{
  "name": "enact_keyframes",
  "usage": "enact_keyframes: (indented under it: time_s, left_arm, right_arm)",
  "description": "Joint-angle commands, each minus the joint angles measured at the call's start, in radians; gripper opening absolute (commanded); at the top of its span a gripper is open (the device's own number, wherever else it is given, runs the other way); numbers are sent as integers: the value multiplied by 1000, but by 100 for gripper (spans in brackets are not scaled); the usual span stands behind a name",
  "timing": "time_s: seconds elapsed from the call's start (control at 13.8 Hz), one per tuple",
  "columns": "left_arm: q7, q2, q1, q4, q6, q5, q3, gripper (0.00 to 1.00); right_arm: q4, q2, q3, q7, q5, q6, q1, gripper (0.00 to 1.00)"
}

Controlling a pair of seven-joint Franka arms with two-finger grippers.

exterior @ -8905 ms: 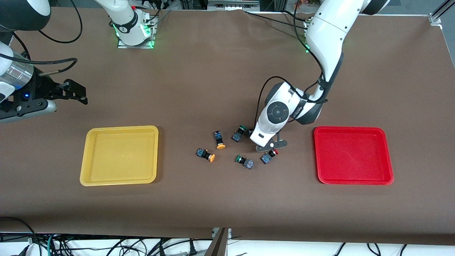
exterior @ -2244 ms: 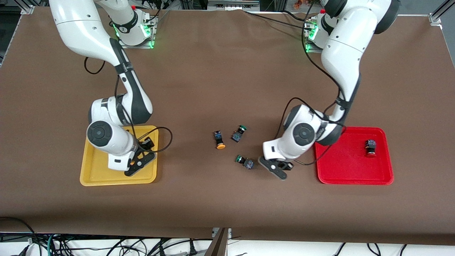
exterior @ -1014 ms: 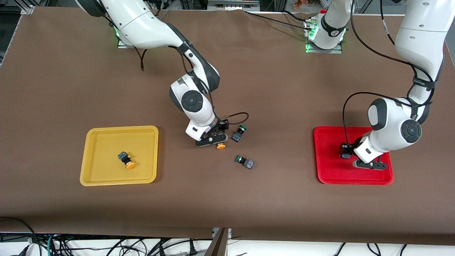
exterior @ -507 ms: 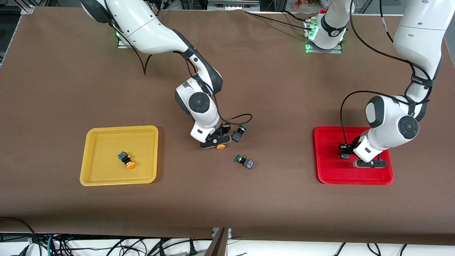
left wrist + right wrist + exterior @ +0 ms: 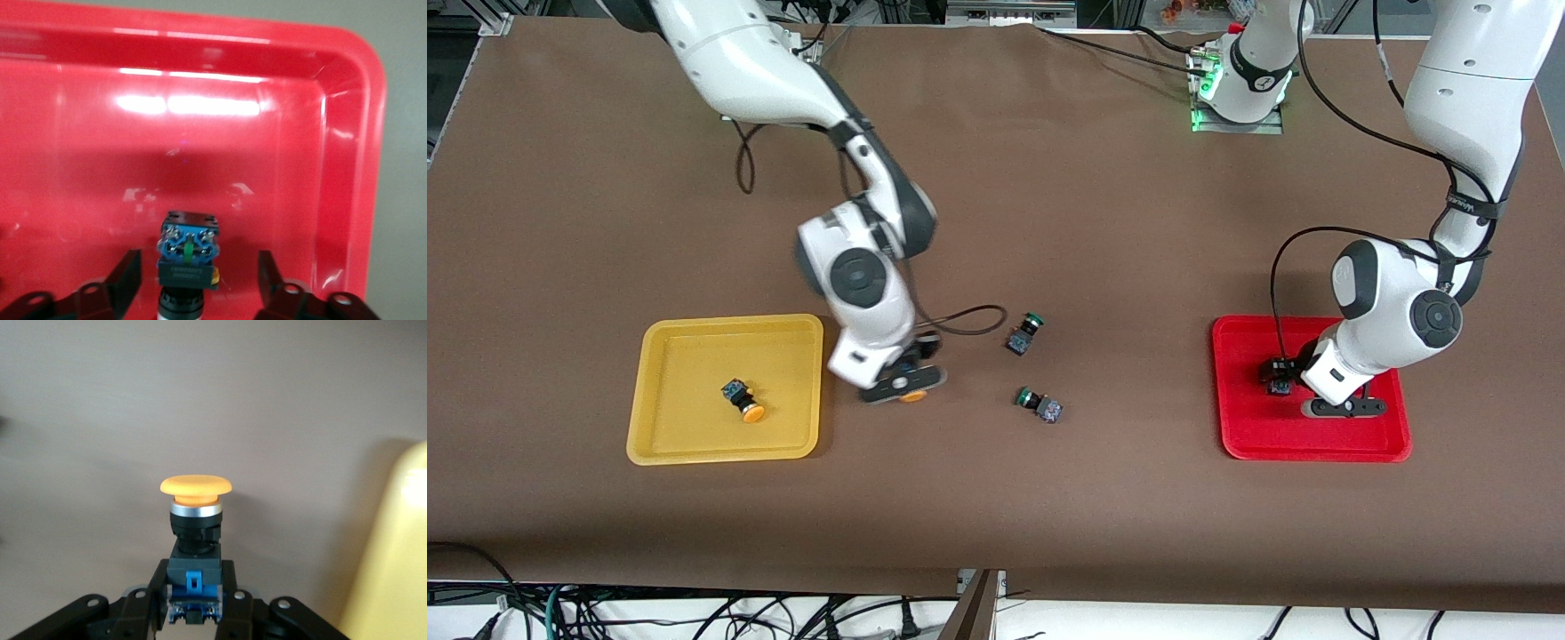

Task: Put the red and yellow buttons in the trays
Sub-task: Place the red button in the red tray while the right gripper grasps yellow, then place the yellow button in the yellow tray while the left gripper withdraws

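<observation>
My right gripper (image 5: 903,388) is shut on the blue base of a yellow button (image 5: 195,485), over the bare table just beside the yellow tray (image 5: 685,356). Its orange cap (image 5: 912,397) points away from the fingers. Another yellow button (image 5: 743,402) lies in that tray. My left gripper (image 5: 1343,408) hangs low inside the red tray (image 5: 1245,427), open. Between its fingers (image 5: 127,280) a button (image 5: 189,250) rests on the tray floor, clear of both fingers, blue base showing and cap hidden. Its base shows in the front view.
Two green-capped switches lie on the brown table between the trays, one (image 5: 1024,333) farther from the front camera, the other (image 5: 1039,404) nearer. The yellow tray's rim (image 5: 393,553) shows at the edge of the right wrist view.
My right gripper has carried the yellow button from beside the green switches toward the yellow tray. My left gripper has opened, and the button lies loose in the red tray.
</observation>
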Motion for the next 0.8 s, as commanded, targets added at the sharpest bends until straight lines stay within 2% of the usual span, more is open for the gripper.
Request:
enact_keyframes:
  time_s: [0.0,0.14,0.29,0.36,0.58,0.65,0.72]
  left_arm:
    - [2,-11,-13,69,-58,-6,4,100]
    - [-2,-10,-30,158,-184,-6,4,100]
    - [-3,-13,-32,222,-274,-4,3,100]
    - [0,-17,-33,254,-316,-4,3,100]
    - [-3,-19,-56,458,-567,-3,3,100]
    - [-3,-45,-59,494,-629,-3,7,100]
    - [-3,-97,-71,496,-660,-6,21,100]
  right_arm:
    - [-108,-76,-104,-145,-6,-50,-16,0]
    - [-170,-81,-142,-145,1,-24,-28,0]
    - [-237,-81,-141,-154,9,40,-69,0]
    - [-266,-81,-141,-160,10,72,-74,5]
    - [-311,-84,-141,-160,10,117,-74,10]
    - [-304,-80,-141,-159,16,119,-75,17]
    - [-297,-78,-141,-159,44,119,-79,38]
